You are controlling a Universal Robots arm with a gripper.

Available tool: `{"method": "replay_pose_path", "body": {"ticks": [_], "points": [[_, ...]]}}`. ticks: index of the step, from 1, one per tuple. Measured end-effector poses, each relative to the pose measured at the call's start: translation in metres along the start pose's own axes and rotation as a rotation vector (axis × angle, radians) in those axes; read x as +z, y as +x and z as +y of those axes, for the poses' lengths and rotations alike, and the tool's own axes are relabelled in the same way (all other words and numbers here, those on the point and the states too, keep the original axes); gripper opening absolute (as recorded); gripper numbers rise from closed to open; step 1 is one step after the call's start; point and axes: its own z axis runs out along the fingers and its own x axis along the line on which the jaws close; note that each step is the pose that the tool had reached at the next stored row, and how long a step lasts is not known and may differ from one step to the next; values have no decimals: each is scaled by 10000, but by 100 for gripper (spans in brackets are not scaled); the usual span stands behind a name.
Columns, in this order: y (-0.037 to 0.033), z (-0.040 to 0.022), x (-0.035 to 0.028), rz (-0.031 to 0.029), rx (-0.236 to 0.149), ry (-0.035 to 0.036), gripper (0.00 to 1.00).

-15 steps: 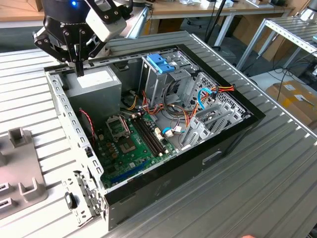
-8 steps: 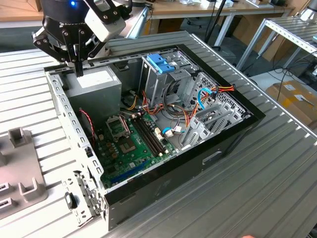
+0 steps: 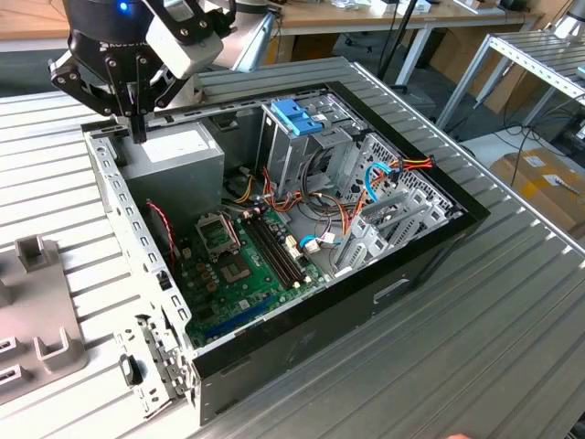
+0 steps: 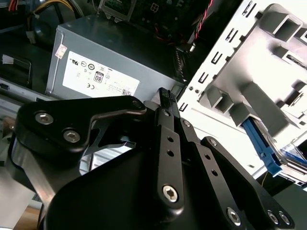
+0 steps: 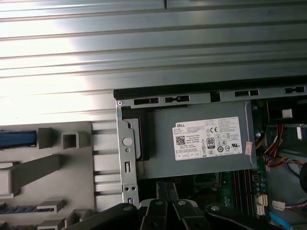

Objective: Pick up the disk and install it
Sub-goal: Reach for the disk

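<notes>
My gripper (image 3: 137,131) hangs over the far left corner of the open computer case (image 3: 439,240), just above the grey power-supply box (image 3: 178,160). Its black fingers (image 4: 165,94) are pressed together, shut with nothing between them. The disk shows as a blue rail (image 4: 262,147) with a bit of label beside it, lying in the grey holder (image 4: 268,103) outside the case. In the first wrist view that blue rail (image 5: 17,138) sits at the holder's (image 5: 53,167) edge, well apart from the gripper (image 5: 168,190).
Inside the case are a green motherboard (image 3: 242,265), bundles of coloured cables (image 3: 384,178) and a tall metal cage topped by a blue bracket (image 3: 297,114). The case rests on a ribbed metal table (image 3: 512,347). The grey holder (image 3: 41,334) lies at the exterior view's left.
</notes>
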Motion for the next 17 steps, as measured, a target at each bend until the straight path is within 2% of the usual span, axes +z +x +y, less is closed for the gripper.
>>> {"method": "replay_pose_path", "body": {"ticks": [8, 17], "points": [[60, -5, -1, 0, 0, -1, 11], [72, -5, -2, 0, 0, 0, 11]]}}
